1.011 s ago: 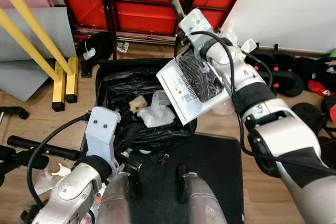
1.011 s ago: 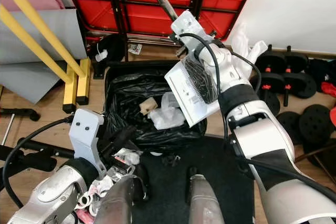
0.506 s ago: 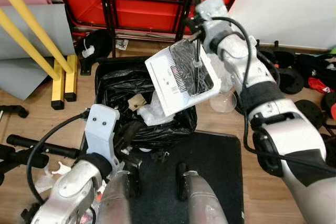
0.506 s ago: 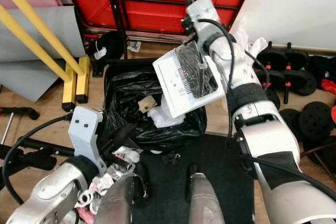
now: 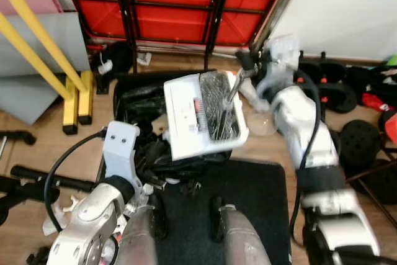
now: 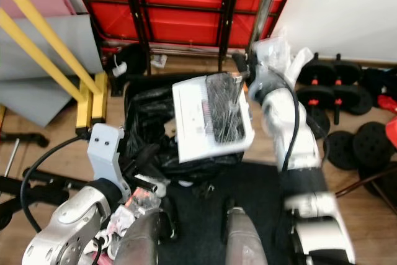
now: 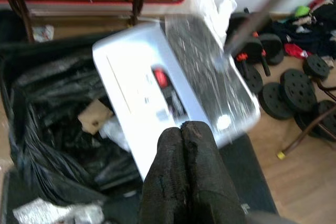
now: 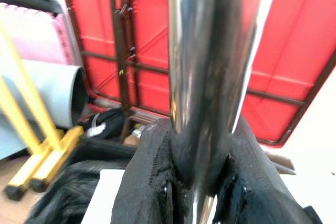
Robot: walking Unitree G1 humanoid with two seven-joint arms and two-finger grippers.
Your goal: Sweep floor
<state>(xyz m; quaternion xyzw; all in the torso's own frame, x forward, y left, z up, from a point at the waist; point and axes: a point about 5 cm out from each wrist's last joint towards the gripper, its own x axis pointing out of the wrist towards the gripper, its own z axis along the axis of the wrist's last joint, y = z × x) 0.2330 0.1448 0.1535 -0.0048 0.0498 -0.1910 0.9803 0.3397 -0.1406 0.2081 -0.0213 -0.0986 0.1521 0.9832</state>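
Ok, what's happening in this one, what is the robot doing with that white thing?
The right gripper is shut on the metal handle of a white dustpan, holding it tipped over the black-lined trash bin, which already holds some scraps. The left gripper, fingers closed and empty, hangs low by the bin. Dumbbells lie on the floor to the right.

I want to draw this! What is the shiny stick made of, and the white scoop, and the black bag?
The stick held by the right pincer looks like polished metal: it mirrors the red frame behind. The white dustpan seems hard plastic, smooth and slightly glossy, though blur leaves that unsure. The bag looks like thin plastic film: crinkled, with shiny folds.
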